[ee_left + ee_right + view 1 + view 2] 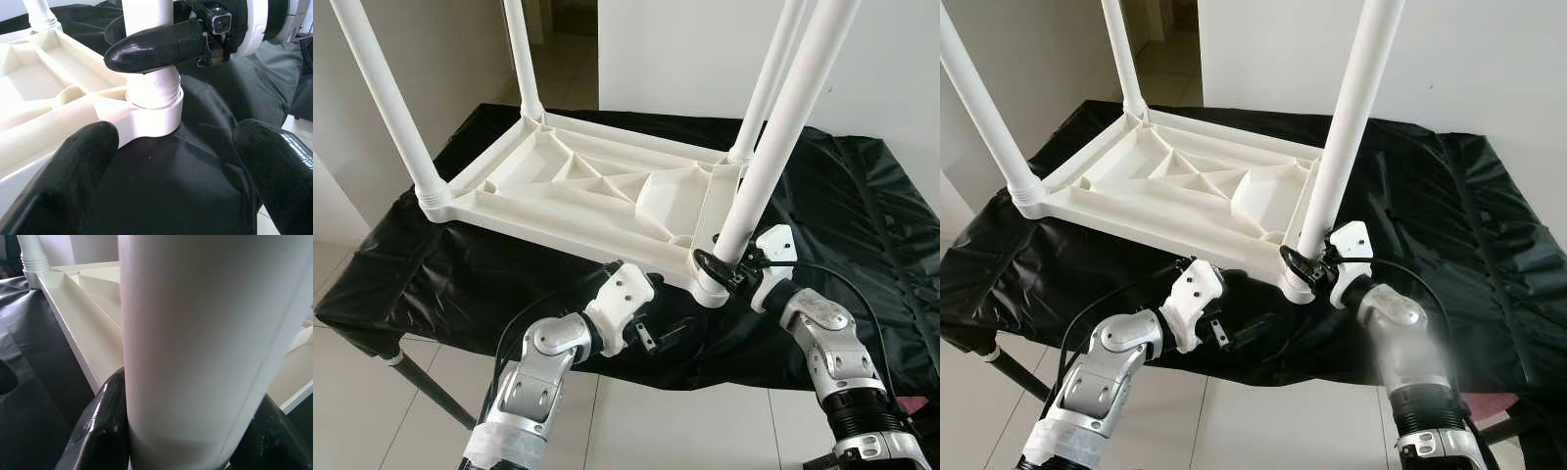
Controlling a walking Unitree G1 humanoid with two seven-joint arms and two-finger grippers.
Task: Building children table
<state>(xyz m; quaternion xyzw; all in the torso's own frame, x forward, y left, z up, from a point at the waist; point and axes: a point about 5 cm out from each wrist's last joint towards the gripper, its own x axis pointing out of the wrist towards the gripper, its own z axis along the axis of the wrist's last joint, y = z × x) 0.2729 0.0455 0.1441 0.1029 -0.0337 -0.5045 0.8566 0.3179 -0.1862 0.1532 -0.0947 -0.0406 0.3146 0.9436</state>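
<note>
Head views: upturned children table (597, 191) on black-draped tabletop (862, 225); right pincer (729, 262) pinching near leg (773, 147) just above socket.

Left wrist: left pincer (651, 338) spread, just short of socket — touching nothing.

Right wrist: leg between fingers (105, 421) — likely light, stiff, slick plastic; grip low.

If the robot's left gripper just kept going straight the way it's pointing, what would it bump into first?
Most likely the white corner socket of the upturned table top, where the leg held by the right gripper stands. The open left gripper points at it over the black cloth; depth is uncertain.
</note>
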